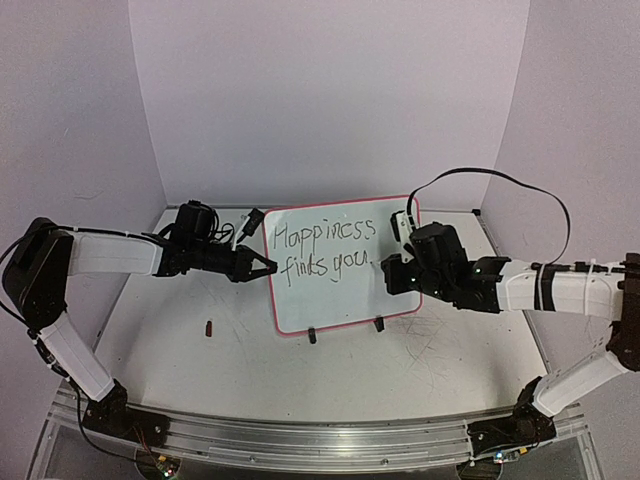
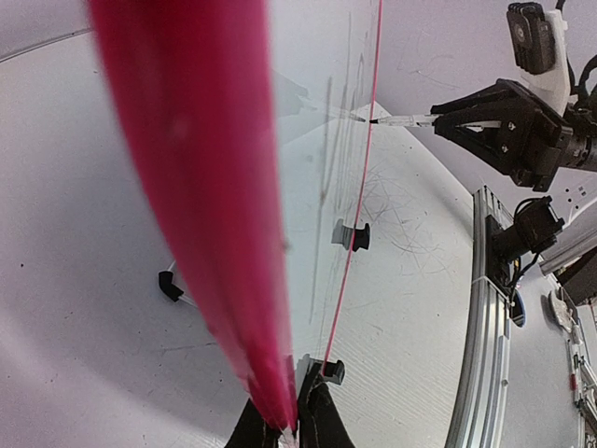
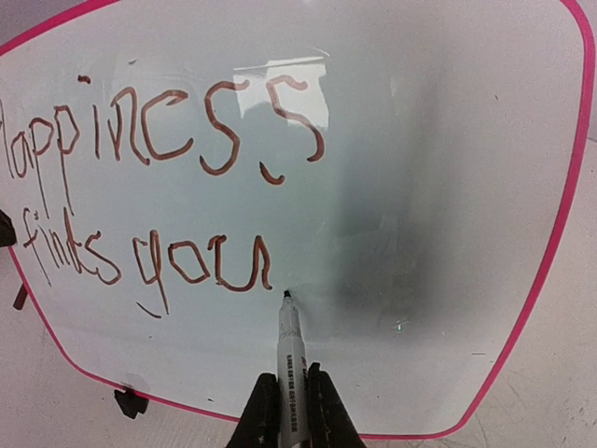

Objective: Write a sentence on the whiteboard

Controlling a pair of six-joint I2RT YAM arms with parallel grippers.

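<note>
- A small dark piece [image 1: 209,327] lies on the scuffed white table [image 1: 430,350], left of the board and apart from it. What it is cannot be told.
- The left gripper [image 1: 266,268] is black, and its jaws are clamped on the left edge of the whiteboard [image 1: 340,300]. In the left wrist view the fingers [image 2: 322,420] pinch the blurred red-pink frame from both sides.
- The whiteboard stands near upright at mid-table on two small black clip feet [image 1: 312,336]. It is glossy white and catches a light reflection. It has rounded corners and a thin red-pink frame.
- The sentence [image 1: 325,236] fills the board's left and middle in thin, rounded handwriting, dark from above and reddish-brown up close. The top line reads "Happiness" and the lower line "finds you".
- The marker [image 3: 289,341] has a pale barrel and a black tip. The small print along its side is too fine to read. Its tip meets the board just right of "you", on the baseline.
- The right gripper [image 3: 292,397] is also black, and its jaws grasp the marker's barrel on either side.
</note>
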